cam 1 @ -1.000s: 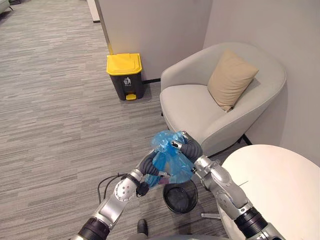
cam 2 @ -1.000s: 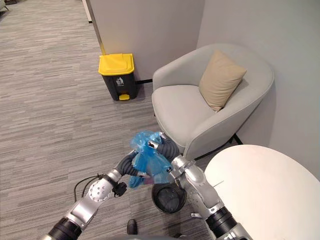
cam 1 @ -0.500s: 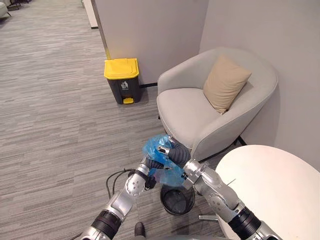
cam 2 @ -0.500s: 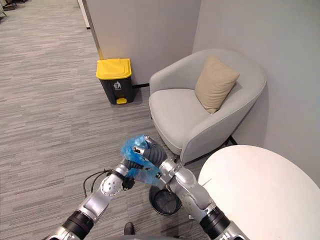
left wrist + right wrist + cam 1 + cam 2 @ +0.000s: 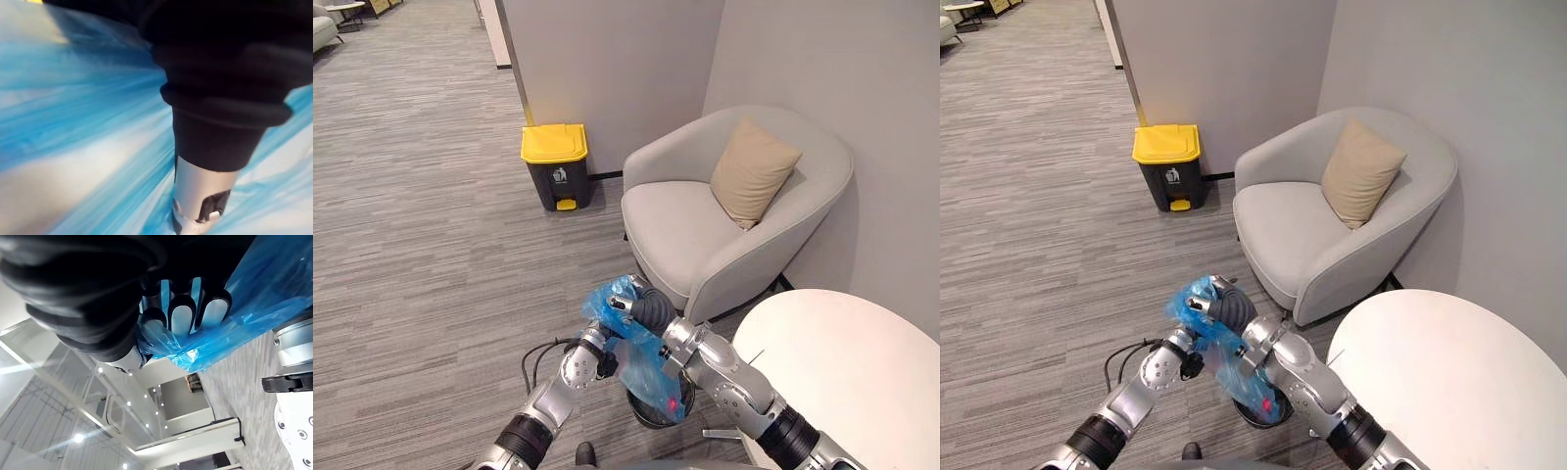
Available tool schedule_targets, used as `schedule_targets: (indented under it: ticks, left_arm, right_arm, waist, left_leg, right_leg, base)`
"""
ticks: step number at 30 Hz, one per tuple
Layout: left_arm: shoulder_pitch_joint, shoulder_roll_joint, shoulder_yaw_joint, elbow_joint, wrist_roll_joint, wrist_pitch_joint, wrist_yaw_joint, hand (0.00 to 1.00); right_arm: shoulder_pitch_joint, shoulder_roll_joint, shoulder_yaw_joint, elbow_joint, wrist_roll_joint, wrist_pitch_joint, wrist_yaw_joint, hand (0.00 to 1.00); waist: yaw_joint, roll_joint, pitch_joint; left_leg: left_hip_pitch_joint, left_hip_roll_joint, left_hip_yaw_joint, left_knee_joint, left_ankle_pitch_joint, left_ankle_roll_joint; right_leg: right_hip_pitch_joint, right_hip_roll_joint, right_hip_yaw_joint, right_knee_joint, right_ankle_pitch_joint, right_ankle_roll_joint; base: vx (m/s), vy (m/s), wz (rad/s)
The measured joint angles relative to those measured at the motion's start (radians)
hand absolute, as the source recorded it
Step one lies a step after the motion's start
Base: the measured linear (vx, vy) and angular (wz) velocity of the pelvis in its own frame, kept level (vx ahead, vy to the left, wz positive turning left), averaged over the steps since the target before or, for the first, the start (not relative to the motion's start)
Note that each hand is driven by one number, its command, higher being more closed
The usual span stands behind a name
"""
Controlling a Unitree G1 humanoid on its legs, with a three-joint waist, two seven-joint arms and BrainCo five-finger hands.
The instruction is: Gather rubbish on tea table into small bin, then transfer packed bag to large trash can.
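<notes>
Currently right hand [image 5: 641, 311] is clamped on the blue bag [image 5: 649, 370], which hangs over the small bin [image 5: 641, 421] beside the table [image 5: 842, 362]. Left hand [image 5: 596, 341] is buried in plastic, grip can't tell.

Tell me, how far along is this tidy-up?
The visible part of the white table looks bare, so gathering seems done. The right hand grips the blue bag, left hand beside it, over the small bin. Remaining: carrying it to the yellow-lidded trash can by the wall.
</notes>
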State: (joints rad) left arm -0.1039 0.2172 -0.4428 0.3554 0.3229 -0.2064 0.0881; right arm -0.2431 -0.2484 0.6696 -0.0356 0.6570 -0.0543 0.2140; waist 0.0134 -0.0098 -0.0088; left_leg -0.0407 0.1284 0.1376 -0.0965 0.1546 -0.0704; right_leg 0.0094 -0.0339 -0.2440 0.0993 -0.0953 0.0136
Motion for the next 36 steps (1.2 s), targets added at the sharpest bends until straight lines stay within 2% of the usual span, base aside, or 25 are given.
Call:
schedule_targets:
  ticks: [18, 19, 30, 36]
  left_arm:
    - [0.027, -0.001, -0.023, 0.066, 0.004, 0.004, -0.002, 0.0]
    - [0.028, -0.001, -0.023, 0.067, 0.004, 0.005, -0.002, 1.0]
    - [0.01, -0.01, -0.029, 0.067, 0.042, 0.006, 0.002, 1.0]
    - [0.009, -0.018, -0.034, 0.067, -0.021, 0.013, 0.007, 1.0]
  right_arm:
    - [-0.035, 0.009, 0.01, 0.0, -0.003, 0.0, 0.003, 1.0]
    - [-0.035, 0.011, 0.01, 0.0, -0.003, 0.0, 0.004, 1.0]
    - [-0.08, 0.045, 0.051, 0.026, -0.001, 0.0, 0.003, 1.0]
    - [-0.08, 0.048, 0.056, 0.026, 0.0, 0.0, 0.004, 1.0]
  waist:
    - [0.003, 0.0, 0.0]
    - [0.003, 0.0, 0.0]
    - [0.003, 0.0, 0.0]
    - [0.003, 0.0, 0.0]
  left_leg:
    - [-0.002, -0.002, -0.002, 0.0, 0.0, 0.0]
    - [-0.002, -0.002, -0.002, 0.0, 0.0, 0.0]
    - [-0.002, -0.001, -0.002, 0.0, 0.0, 0.0]
    - [-0.002, -0.001, -0.002, 0.0, 0.0, 0.0]
  right_leg:
    - [-0.001, 0.004, -0.001, 0.0, 0.0, 0.0]
    - [-0.001, 0.004, -0.001, 0.0, 0.0, 0.0]
    - [0.0, 0.004, -0.002, 0.0, 0.0, 0.0]
    - [0.0, 0.003, -0.002, 0.0, 0.0, 0.0]
  base:
    - [0.0, 0.0, 0.0]
    - [0.0, 0.0, 0.0]
    - [0.0, 0.0, 0.0]
    - [0.0, 0.0, 0.0]
